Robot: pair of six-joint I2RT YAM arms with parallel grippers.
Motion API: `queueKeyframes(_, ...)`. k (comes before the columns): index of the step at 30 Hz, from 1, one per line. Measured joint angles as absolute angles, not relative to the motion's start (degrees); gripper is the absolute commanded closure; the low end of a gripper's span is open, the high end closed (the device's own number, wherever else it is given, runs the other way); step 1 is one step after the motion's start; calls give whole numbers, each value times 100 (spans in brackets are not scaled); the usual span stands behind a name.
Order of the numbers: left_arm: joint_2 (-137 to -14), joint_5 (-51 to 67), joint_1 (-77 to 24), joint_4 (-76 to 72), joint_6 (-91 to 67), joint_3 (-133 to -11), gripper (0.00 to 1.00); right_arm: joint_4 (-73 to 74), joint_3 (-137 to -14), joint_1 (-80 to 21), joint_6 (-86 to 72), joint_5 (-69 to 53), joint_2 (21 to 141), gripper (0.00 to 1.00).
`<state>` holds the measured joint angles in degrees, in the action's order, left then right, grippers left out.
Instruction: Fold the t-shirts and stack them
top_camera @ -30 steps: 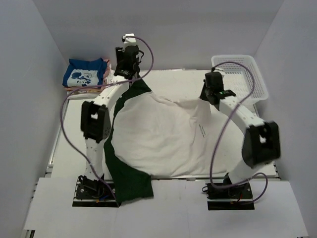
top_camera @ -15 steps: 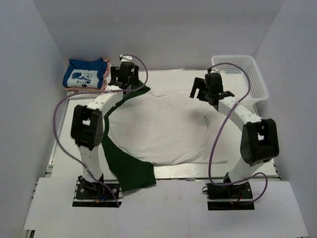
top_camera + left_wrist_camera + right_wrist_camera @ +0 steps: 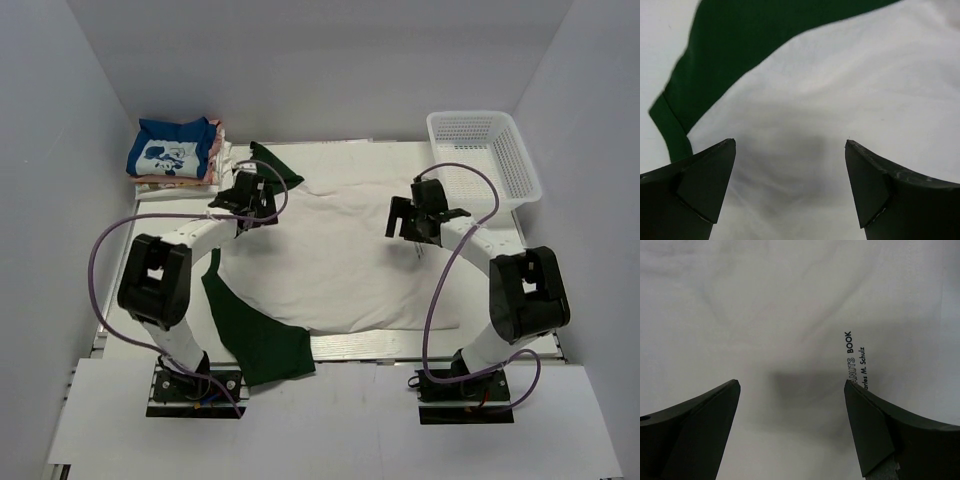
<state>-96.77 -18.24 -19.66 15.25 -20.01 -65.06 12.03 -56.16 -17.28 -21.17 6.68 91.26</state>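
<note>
Left hand (image 3: 790, 145) gapes wide, holding nothing, above the cream t-shirt (image 3: 330, 265); right hand (image 3: 792, 385) equally wide and empty over its dark lettering (image 3: 855, 362); the shirt lies spread mid-tabletop (image 3: 400, 160) with its dark green sleeves to the left; blue t-shirt (image 3: 168, 150) far left.

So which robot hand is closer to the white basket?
Right. The right gripper hovers over the cream t-shirt, not far from the basket. The left gripper is on the shirt's opposite side, by a dark green sleeve.
</note>
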Motion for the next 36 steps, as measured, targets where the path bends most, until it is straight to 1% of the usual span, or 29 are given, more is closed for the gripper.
queueKeyframes(4,-10359,-1874,-1959,1835,-2161,-6637,0,1297,-5839,-1737,-2064,705,9452,10)
queueKeyframes(8,-11238,-2093,-1925,2250,-2390,-7395,0,1452,-6324,-1737,-2073,786,10162,10)
queueKeyframes(12,-11764,-2241,-1892,2359,-2482,-8103,0,1575,-6934,-1737,-2078,858,10827,10)
queueKeyframes(16,-12392,-2255,-1802,2480,-2488,-9008,0,1680,-7640,-1726,-2091,930,11365,10)
queueKeyframes(22,-13625,-2071,-1588,2523,-2309,-10866,0,1791,-8971,-1697,-2060,1007,12274,10)
queueKeyframes(26,-13998,-1890,-1483,2523,-2027,-11496,0,1957,-9795,-1695,-1968,967,12779,10)
queueKeyframes(32,-13926,-1404,-1404,2571,-1623,-11585,0,2091,-9839,-1706,-1741,888,12593,10)
queueKeyframes(34,-13662,-1315,-1422,2567,-1531,-11373,0,2069,-9588,-1728,-1686,858,12221,10)
queueKeyframes(36,-13107,-1214,-1459,2665,-1507,-10934,0,2043,-9218,-1743,-1634,799,11609,10)
